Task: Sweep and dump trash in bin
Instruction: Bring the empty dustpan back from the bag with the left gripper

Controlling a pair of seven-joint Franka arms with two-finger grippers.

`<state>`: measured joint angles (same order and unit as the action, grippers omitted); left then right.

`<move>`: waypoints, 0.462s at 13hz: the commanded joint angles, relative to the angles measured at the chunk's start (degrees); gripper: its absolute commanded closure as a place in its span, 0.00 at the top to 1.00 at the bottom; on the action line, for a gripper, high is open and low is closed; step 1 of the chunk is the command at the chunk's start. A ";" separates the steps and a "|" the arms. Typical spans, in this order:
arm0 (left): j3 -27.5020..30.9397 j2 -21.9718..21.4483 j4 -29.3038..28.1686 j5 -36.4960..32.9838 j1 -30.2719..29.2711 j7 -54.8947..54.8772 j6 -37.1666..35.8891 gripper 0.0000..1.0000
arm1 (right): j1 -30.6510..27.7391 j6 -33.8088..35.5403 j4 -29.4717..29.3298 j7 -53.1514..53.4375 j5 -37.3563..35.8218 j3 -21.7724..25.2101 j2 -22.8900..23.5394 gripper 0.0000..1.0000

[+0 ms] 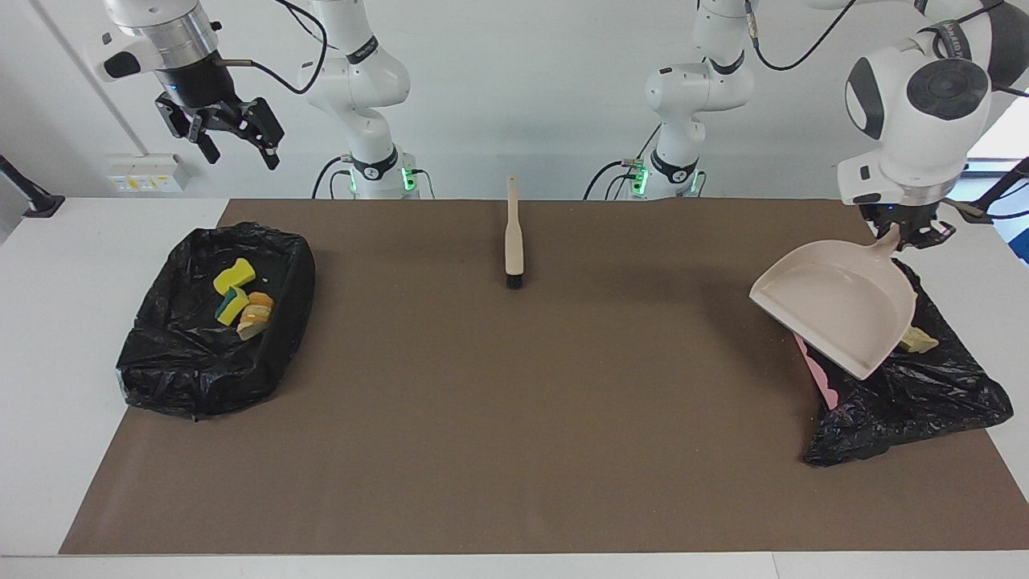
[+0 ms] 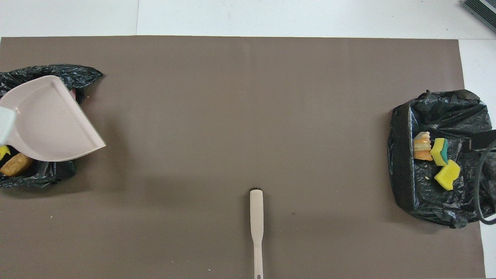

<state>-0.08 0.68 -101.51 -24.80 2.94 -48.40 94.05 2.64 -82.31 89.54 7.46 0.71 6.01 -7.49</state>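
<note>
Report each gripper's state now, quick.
Left gripper: shut on the dustpan handle, over the bin at its end.
Right gripper: open, empty, raised, waiting.

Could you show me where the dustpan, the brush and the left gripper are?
dustpan (image 1: 836,310), facing view, on its scoop floor.
brush (image 1: 514,241), facing view, mid-handle.
left gripper (image 1: 907,235), facing view, at its fingertips on the dustpan's handle.

Lighting: bright, even, diffuse from above.
Soft faint shadows; sheen on black bags (image 1: 201,354); focus sharp throughout.
</note>
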 commanded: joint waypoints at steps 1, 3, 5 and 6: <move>0.96 -0.51 -3.78 6.05 7.14 16.51 -0.01 0.00 | -0.44 -0.48 -0.07 -2.09 -0.61 -0.39 -0.33 1.00; 0.96 1.24 -4.05 8.98 11.97 26.12 2.44 0.00 | 0.96 -2.49 1.41 -2.71 -4.65 -0.82 -0.95 1.00; 1.04 5.01 -3.35 12.56 17.95 39.10 6.21 0.00 | 0.88 -4.68 1.86 -3.32 -4.93 -0.83 -0.86 1.00; 1.04 7.55 -2.82 14.24 20.76 46.22 9.37 0.00 | 0.88 -5.57 1.77 -4.54 -4.84 -0.83 -0.69 1.00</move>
<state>-0.32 4.41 -105.09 -13.14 18.89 -12.33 98.96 3.70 -85.42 89.99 6.04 -2.86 5.40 -7.50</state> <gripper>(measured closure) 0.683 0.000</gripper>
